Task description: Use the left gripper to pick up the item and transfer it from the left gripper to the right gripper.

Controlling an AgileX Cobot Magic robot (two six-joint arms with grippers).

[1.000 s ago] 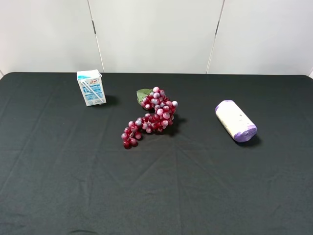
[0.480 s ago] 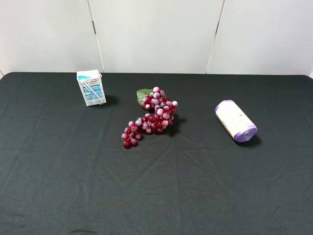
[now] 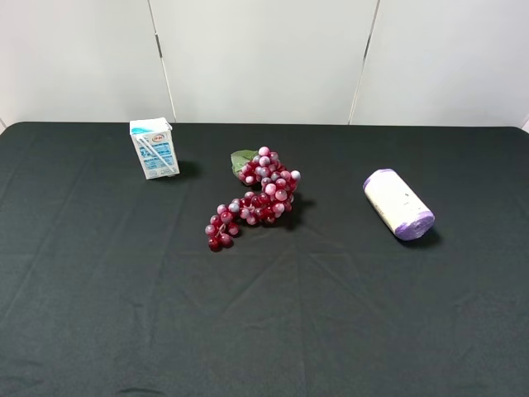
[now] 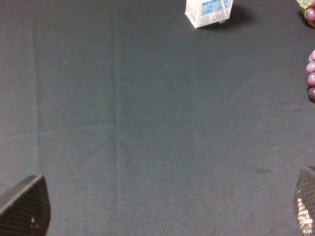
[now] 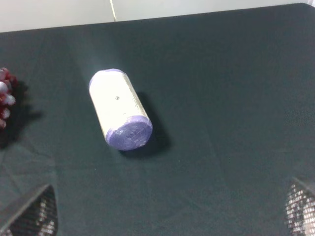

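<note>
The item (image 3: 397, 203) is a cream-white cylinder with purple ends, lying on its side on the right of the black table; the right wrist view shows the item (image 5: 119, 108) well ahead of the fingers. Neither arm appears in the exterior high view. My left gripper (image 4: 167, 209) is open over bare cloth, its fingertips (image 4: 27, 206) far apart at the picture's corners, with the item out of that view. My right gripper (image 5: 172, 209) is open too, its fingertips (image 5: 34, 214) wide apart and nothing between them.
A small white-blue drink carton (image 3: 154, 148) stands at the back left, also seen as the carton (image 4: 208, 12) in the left wrist view. A red grape bunch (image 3: 258, 195) with a green leaf lies mid-table. A white wall (image 3: 264, 58) backs the black cloth (image 3: 264, 314).
</note>
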